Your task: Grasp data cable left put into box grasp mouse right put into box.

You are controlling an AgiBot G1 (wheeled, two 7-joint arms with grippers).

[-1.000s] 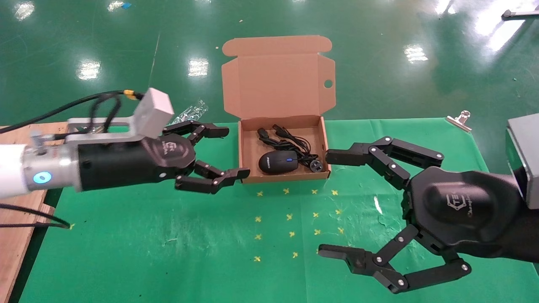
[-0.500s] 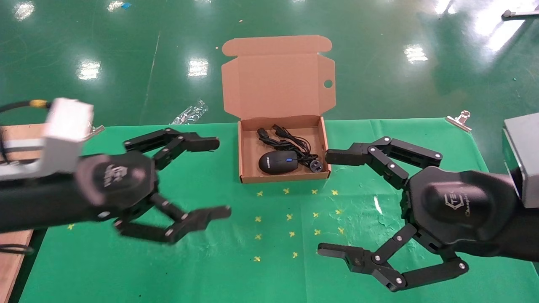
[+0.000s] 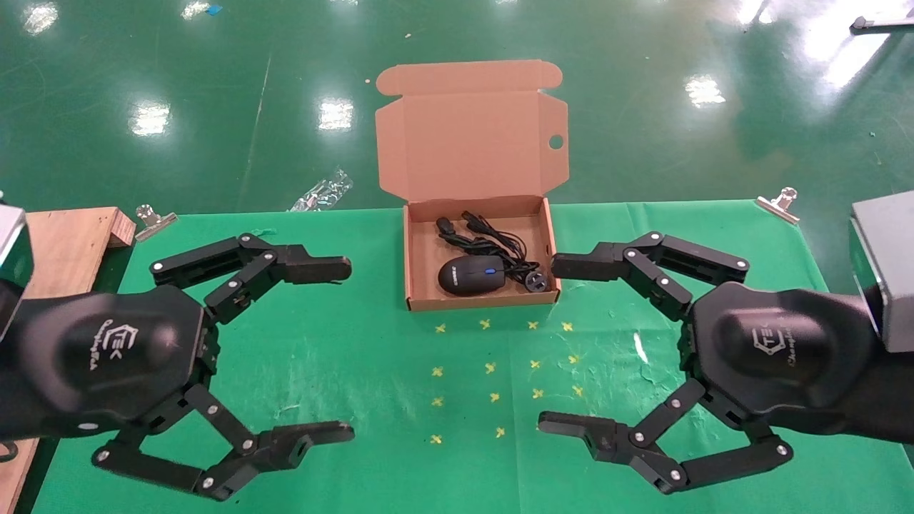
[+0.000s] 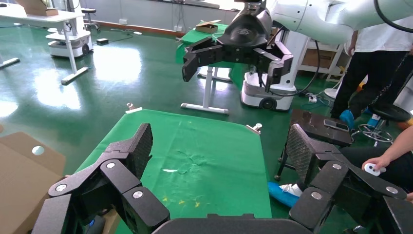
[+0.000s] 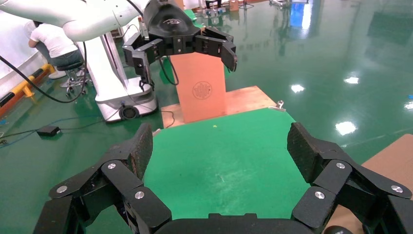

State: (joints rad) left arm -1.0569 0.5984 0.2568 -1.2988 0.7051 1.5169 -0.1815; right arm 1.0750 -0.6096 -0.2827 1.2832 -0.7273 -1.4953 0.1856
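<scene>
The brown cardboard box [image 3: 421, 271] stands open at the middle back of the green table, lid [image 3: 471, 143] upright. Inside lies the black mouse [image 3: 471, 275] with its blue wheel. Behind and to its right lies the black data cable [image 3: 480, 234], tangled with the thin mouse cord, a plug [image 3: 535, 281] in the front right corner. My left gripper [image 3: 346, 350] is open and empty, near left of the box. My right gripper [image 3: 548, 344] is open and empty, near right of the box. Each wrist view shows its own open jaws [image 4: 219, 146] [image 5: 219, 141] over bare green cloth.
A wooden board [image 3: 68, 243] lies at the table's left edge. Metal clips [image 3: 153, 218] [image 3: 778, 200] hold the cloth at the back corners. Yellow cross marks [image 3: 493, 368] dot the cloth in front of the box. A plastic wrapper [image 3: 321, 191] lies on the floor behind.
My left gripper has swung away from the box's left wall, back toward me and to the left, still open. The right gripper has stayed in place.
</scene>
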